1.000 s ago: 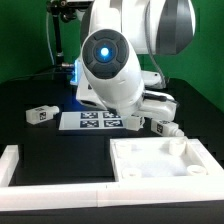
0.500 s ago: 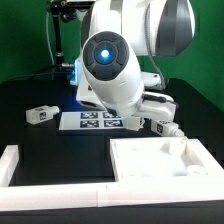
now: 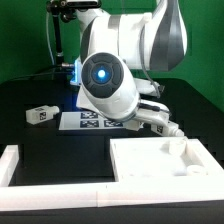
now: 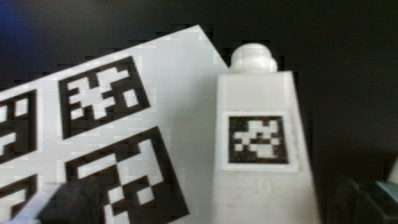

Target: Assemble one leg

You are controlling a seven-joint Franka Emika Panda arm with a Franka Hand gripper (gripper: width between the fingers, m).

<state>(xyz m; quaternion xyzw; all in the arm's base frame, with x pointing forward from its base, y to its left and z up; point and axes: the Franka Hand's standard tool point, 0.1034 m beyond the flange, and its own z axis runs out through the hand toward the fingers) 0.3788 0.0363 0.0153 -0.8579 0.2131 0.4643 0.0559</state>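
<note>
In the wrist view a white leg (image 4: 260, 130) with a black-and-white tag lies on the black table, its short screw tip pointing away, right beside the marker board (image 4: 107, 110). My gripper (image 4: 210, 206) hangs over the leg's blocky end. Its dark fingers (image 4: 32, 205) stand wide apart on either side and do not touch it. In the exterior view this leg (image 3: 160, 127) shows at the marker board's (image 3: 95, 122) right end, under the arm (image 3: 105, 75), which hides the gripper. A second leg (image 3: 40, 114) lies at the exterior view's left.
The large white square tabletop (image 3: 160, 160) with rimmed edges lies at the front right of the exterior view. A white rail (image 3: 12, 165) runs along the front and left. A camera stand (image 3: 58, 40) stands at the back.
The arm has come down, with its round joint now lower. The legs and the tabletop have not moved.
</note>
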